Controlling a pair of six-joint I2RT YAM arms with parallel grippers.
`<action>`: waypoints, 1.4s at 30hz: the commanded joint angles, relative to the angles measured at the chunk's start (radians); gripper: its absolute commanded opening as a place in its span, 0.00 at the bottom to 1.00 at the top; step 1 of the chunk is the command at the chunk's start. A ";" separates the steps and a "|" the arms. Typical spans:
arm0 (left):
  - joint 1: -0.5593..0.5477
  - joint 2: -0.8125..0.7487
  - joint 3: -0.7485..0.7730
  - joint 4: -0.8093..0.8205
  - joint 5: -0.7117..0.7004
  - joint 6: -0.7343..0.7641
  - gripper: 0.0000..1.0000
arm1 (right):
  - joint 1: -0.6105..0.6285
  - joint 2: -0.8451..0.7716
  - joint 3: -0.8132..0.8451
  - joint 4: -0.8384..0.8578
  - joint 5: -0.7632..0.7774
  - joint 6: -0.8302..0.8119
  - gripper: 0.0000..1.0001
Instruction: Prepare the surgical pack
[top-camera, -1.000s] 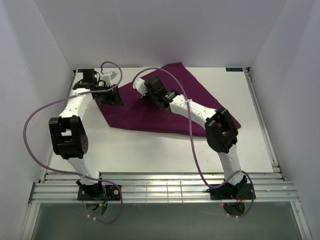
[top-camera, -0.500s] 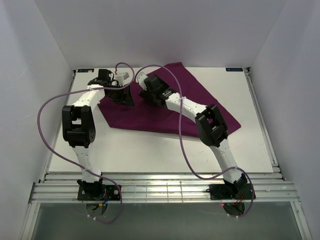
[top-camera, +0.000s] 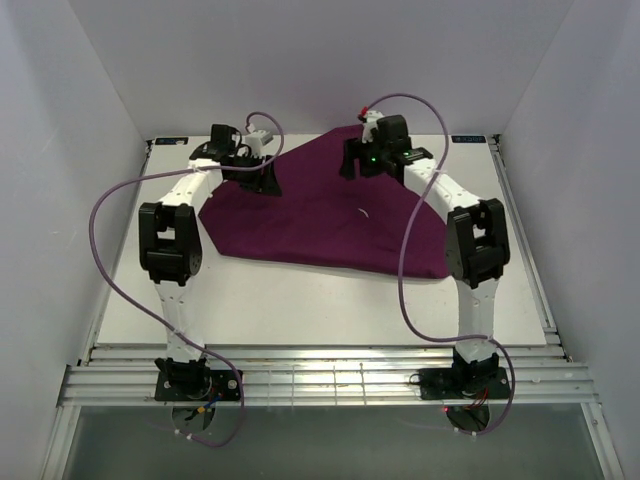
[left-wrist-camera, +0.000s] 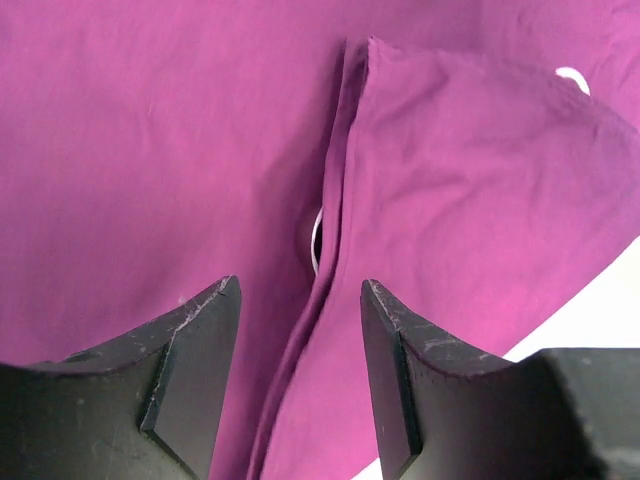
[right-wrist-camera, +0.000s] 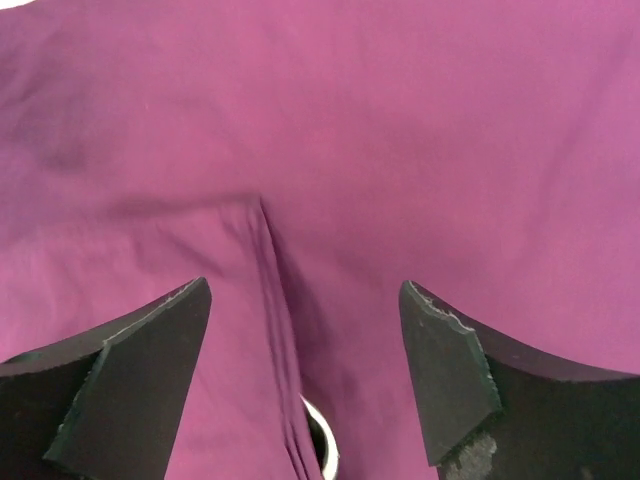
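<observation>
A deep-purple cloth (top-camera: 320, 215) lies folded on the white bench (top-camera: 300, 300), its far corner near the back wall. Bare bench stays open in front and to the right. The left hand (left-wrist-camera: 300, 290) and right hand (right-wrist-camera: 305, 290) are both spread and empty above the cloth's folded hem (left-wrist-camera: 335, 180).

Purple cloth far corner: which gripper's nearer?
Right. The right gripper hangs over the purple cloth right at its far corner; the left gripper is over its left edge, farther off.
</observation>
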 joint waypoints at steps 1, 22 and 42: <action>-0.014 0.050 0.052 0.015 0.031 -0.007 0.62 | -0.029 -0.064 -0.135 0.024 -0.234 0.086 0.82; -0.037 0.096 0.041 0.020 0.071 -0.047 0.61 | -0.104 0.242 -0.146 0.428 -0.728 0.561 0.50; -0.037 0.045 0.093 0.018 0.058 -0.048 0.63 | -0.133 0.075 -0.203 0.594 -0.597 0.592 0.08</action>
